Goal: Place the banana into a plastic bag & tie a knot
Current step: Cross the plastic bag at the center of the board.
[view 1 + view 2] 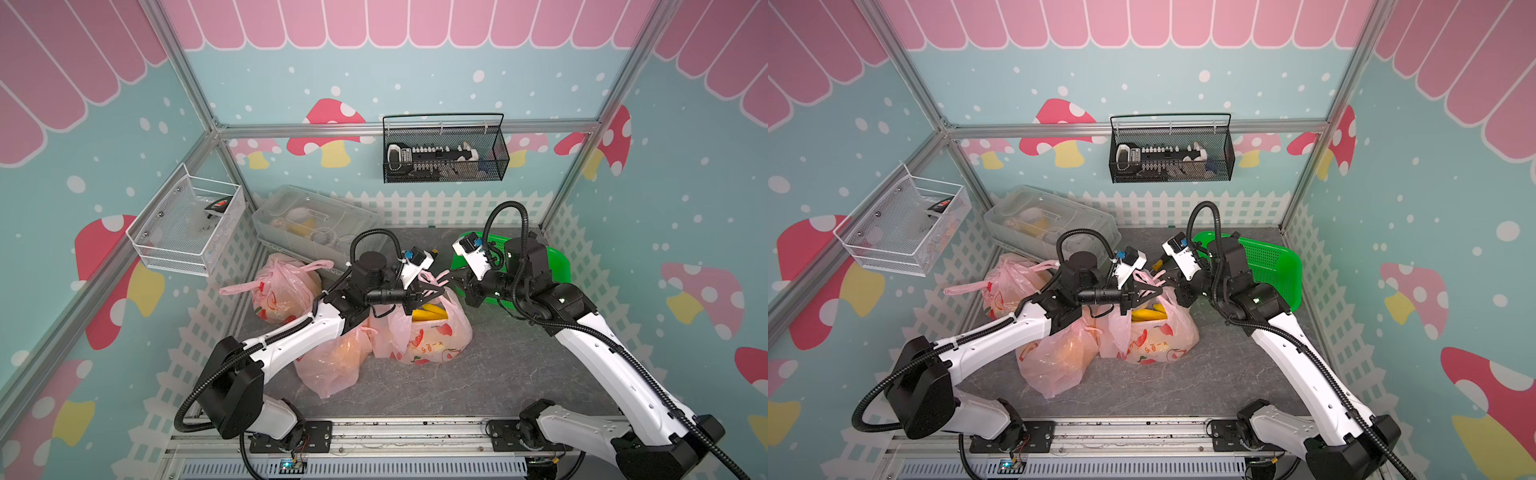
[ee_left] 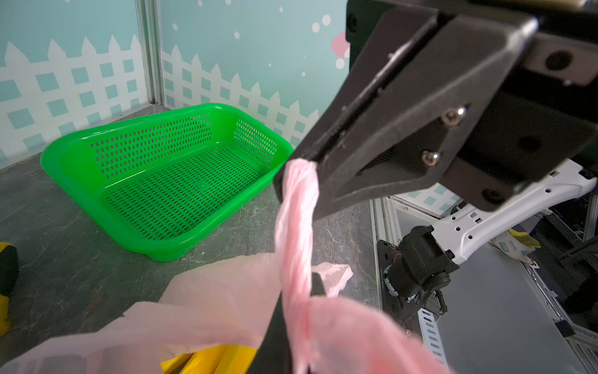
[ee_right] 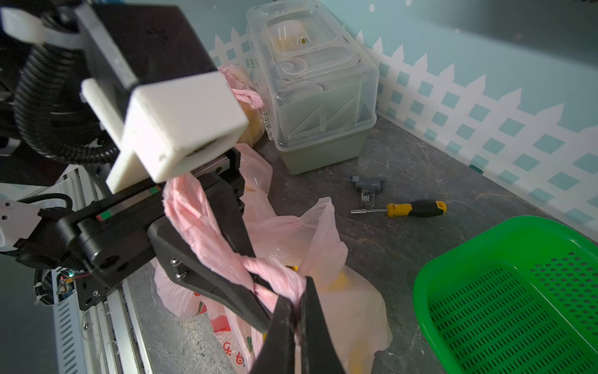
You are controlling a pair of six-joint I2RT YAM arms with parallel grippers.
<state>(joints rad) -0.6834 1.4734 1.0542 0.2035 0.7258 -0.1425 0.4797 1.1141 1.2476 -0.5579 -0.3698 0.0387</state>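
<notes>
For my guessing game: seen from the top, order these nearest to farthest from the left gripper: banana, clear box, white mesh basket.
1. banana, just below the left gripper
2. clear box, at the back
3. white mesh basket, far left

Three pink plastic bags are counted: a far bag (image 1: 276,291) at ten o'clock, a near bag (image 1: 332,365) at seven, a middle bag (image 1: 432,345) at centre. One green basket (image 1: 1275,266) is seen at two o'clock, one clear lidded box (image 1: 316,220) at eleven. Two wall baskets are counted: a white wire basket (image 1: 187,224), a black wire basket (image 1: 444,153). One screwdriver (image 3: 417,208) and two robot arms are found: left arm (image 1: 299,336), right arm (image 1: 602,357).
</notes>
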